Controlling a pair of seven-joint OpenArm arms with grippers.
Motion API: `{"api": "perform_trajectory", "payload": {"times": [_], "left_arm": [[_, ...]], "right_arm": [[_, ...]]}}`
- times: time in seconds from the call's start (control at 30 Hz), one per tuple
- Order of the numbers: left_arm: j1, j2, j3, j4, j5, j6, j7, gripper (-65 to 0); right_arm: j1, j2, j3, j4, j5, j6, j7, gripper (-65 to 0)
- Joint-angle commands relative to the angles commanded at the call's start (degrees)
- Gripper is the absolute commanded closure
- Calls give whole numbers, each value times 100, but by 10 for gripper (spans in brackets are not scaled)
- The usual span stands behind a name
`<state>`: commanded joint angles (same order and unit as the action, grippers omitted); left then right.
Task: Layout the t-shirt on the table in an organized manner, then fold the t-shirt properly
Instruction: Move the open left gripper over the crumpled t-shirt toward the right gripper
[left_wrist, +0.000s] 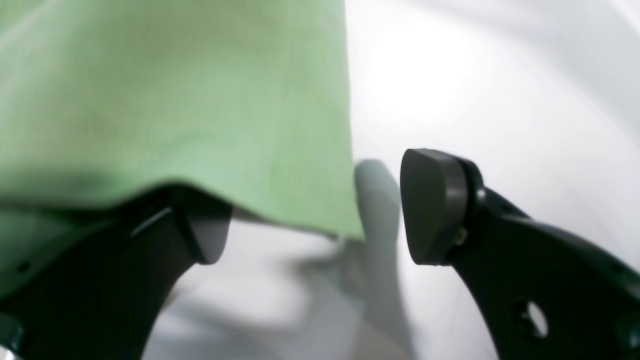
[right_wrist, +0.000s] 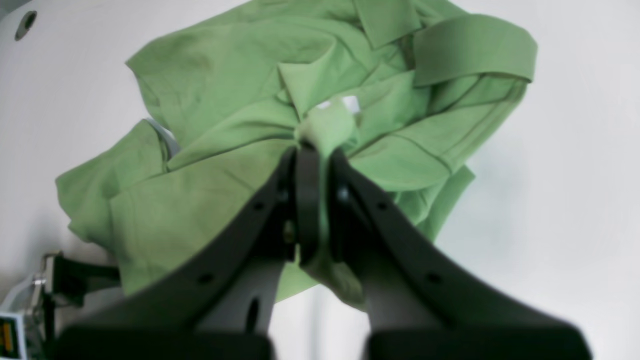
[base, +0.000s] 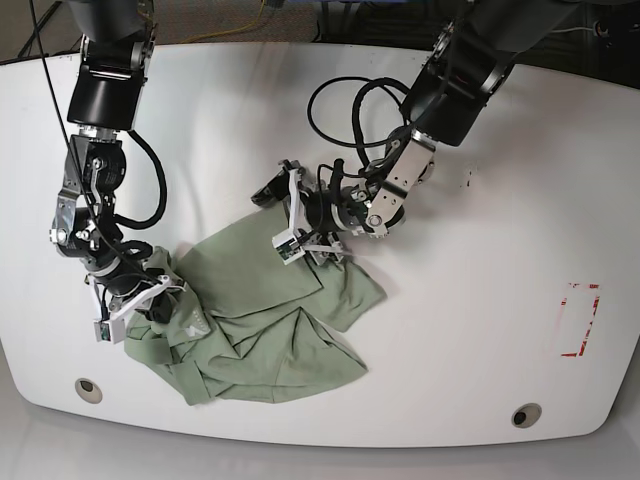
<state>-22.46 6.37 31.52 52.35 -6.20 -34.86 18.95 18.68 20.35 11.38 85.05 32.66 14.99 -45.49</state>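
The pale green t-shirt (base: 270, 320) lies crumpled on the white table (base: 480, 330), left of centre. My right gripper (right_wrist: 315, 150) is shut on a bunched fold of the t-shirt (right_wrist: 225, 90); in the base view this right gripper (base: 165, 300) is at the cloth's left edge. My left gripper (left_wrist: 320, 215) stands open at the t-shirt's (left_wrist: 175, 100) far edge. The cloth drapes over one finger (left_wrist: 200, 235), and the other finger (left_wrist: 432, 205) is bare above the table (left_wrist: 500, 75). In the base view the left gripper (base: 295, 235) is at the shirt's upper edge.
Two round grey grommets (base: 87, 389) (base: 526, 414) sit near the table's front edge. A red tape mark (base: 580, 320) is at the right. Black cables (base: 350, 100) loop over the table behind the left arm. A grommet (right_wrist: 25, 22) also shows in the right wrist view.
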Motion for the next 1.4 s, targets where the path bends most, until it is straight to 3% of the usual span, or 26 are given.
{"api": "perform_trajectory", "payload": {"times": [0.17, 0.27, 0.53, 0.63, 0.87, 1.07, 1.4], "left_arm": [[18, 141, 0, -44, 0, 0, 0, -475], [35, 202, 0, -44, 0, 0, 0, -428], [26, 211, -9, -44, -9, 0, 0, -87], [18, 211, -18, -44, -9, 0, 0, -12], [44, 141, -97, 360, -9, 0, 0, -27], [211, -202, -369, 1459, 0, 0, 123, -27], [246, -809, -862, 2963, 0, -18, 905, -27]], "right_arm": [[0, 0, 0, 0, 0, 0, 0, 0], [0, 0, 0, 0, 0, 0, 0, 0], [0, 18, 0, 0, 0, 0, 0, 0], [0, 26, 0, 0, 0, 0, 0, 0], [0, 26, 9, 9, 44, 0, 0, 0], [-158, 9, 114, 255, 35, 0, 0, 0], [-598, -9, 229, 844, 44, -9, -18, 0]]}}
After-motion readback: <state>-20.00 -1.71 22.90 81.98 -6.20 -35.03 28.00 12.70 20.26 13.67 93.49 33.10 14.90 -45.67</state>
